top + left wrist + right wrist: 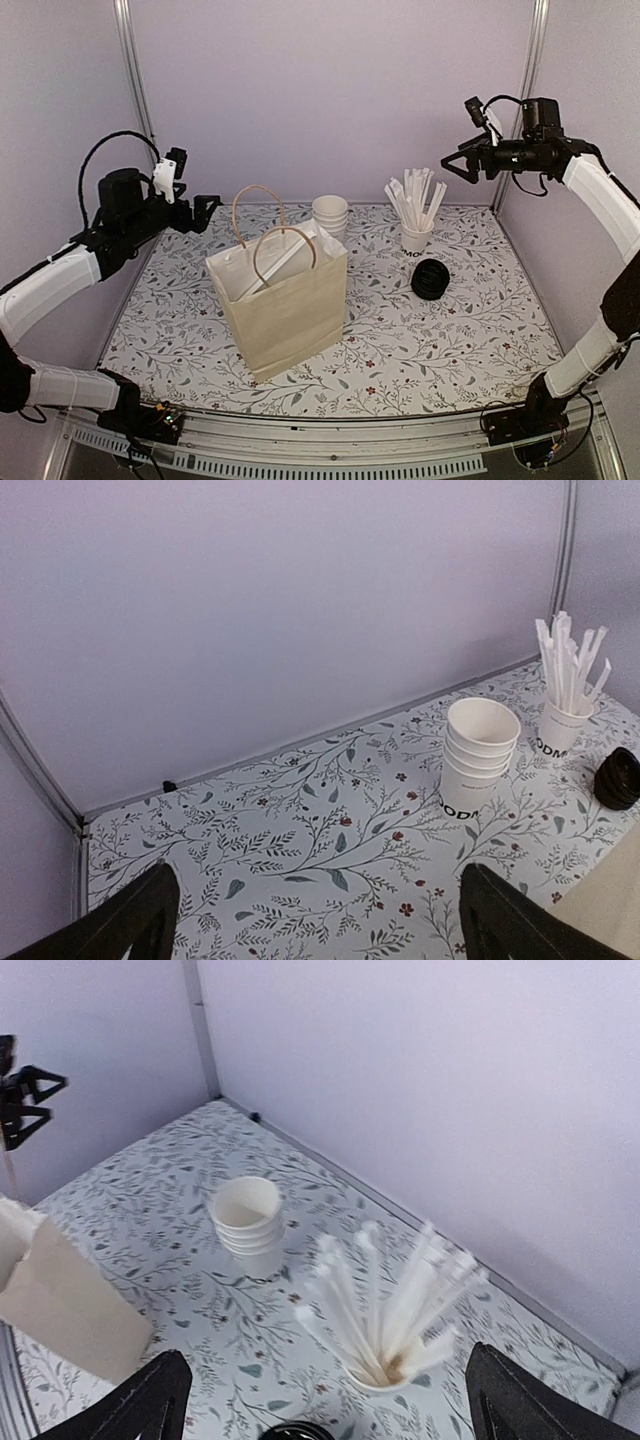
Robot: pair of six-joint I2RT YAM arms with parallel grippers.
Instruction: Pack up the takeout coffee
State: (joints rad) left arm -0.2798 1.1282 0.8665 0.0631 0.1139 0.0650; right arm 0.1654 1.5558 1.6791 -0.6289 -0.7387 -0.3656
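Observation:
No lidded takeout coffee shows in any view. The cream paper bag (285, 310) stands upright mid-table, its inside mostly hidden; a white strip (285, 258) leans in its mouth. A stack of lidless white cups (330, 213) (480, 755) (247, 1215) stands behind it, lettering low on the side. Black lids (430, 279) (618, 778) lie to the right. My left gripper (207, 211) (316, 868) hangs open and empty, high at the back left. My right gripper (450, 165) (325, 1352) is open and empty, raised above the straw cup.
A white cup of straws (415, 238) (560, 725) (385, 1370) stands at the back right, next to the lids. The bag's edge shows in the wrist views (600, 900) (60, 1300). Lilac walls and metal posts close in the flowered tabletop (450, 350).

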